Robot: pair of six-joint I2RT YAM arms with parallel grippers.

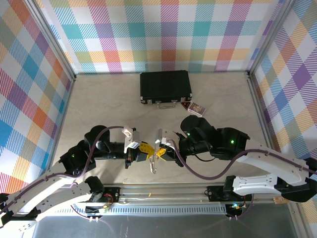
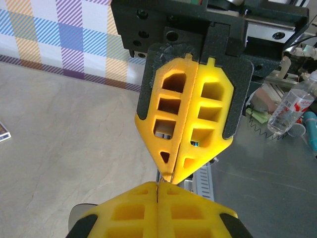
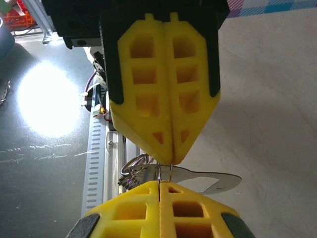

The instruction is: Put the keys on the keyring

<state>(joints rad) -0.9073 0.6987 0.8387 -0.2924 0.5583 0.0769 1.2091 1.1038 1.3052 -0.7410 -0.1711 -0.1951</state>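
My two grippers meet tip to tip above the table's near middle, the left gripper [image 1: 145, 148] facing the right gripper [image 1: 159, 150]. Both sets of yellow fingers are shut. In the right wrist view the keyring [image 3: 164, 171] shows as thin silvery wire loops running between my right gripper [image 3: 159, 183] and the opposite fingertips [image 3: 171, 157], pinched by both. Silver keys [image 3: 210, 179] hang flat behind the wire, with a coiled ring and toothed blades [image 3: 132, 173] to the left. In the left wrist view my left gripper [image 2: 158, 185] holds a thin wire at its tip. From above, the keys [image 1: 154, 166] dangle below the tips.
A black case [image 1: 165, 87] lies at the back of the table with a small card box [image 1: 196, 108] beside its right corner. The metal rail [image 1: 163, 191] with the arm bases runs along the near edge. A plastic bottle [image 2: 292, 108] stands off the table.
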